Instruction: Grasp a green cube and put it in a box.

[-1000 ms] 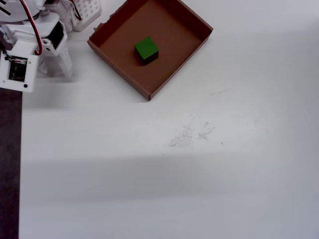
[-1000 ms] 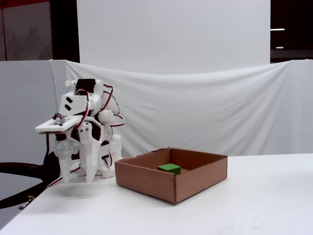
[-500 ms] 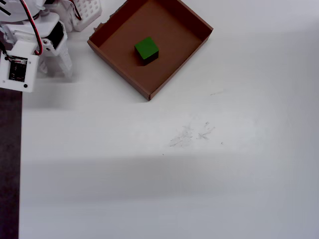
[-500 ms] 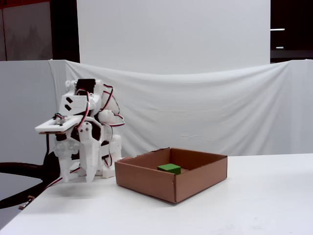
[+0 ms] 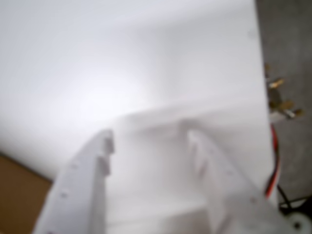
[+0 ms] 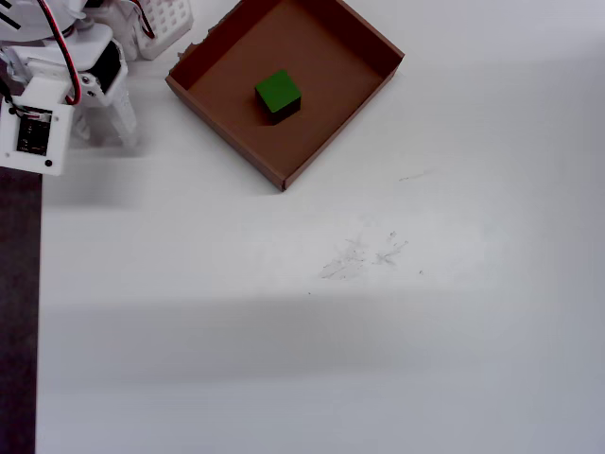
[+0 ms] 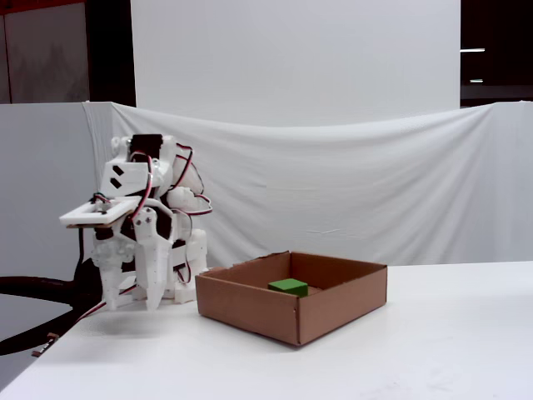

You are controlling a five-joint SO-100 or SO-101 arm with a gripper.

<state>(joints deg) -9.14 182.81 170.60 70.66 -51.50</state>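
I'm looking down on the box as my landmark, and the green cube sits on its brown floor, a little toward the wall nearest the arm, clear of every wall; in the fixed view only its top peeks over the rim; my gripper hangs beside the box on the arm's side, tips pointing down at the table, well apart from the cube; in the wrist view the two fingers stand spread with bare white table between them, so the jaws are parted and hold nothing; I judge the cube light, rigid and smooth-sided, unlikely to crush but apt to slip if pinched on an edge; if I had to take it, I'd close on two opposite flat side faces, low and square; the placing looks done.
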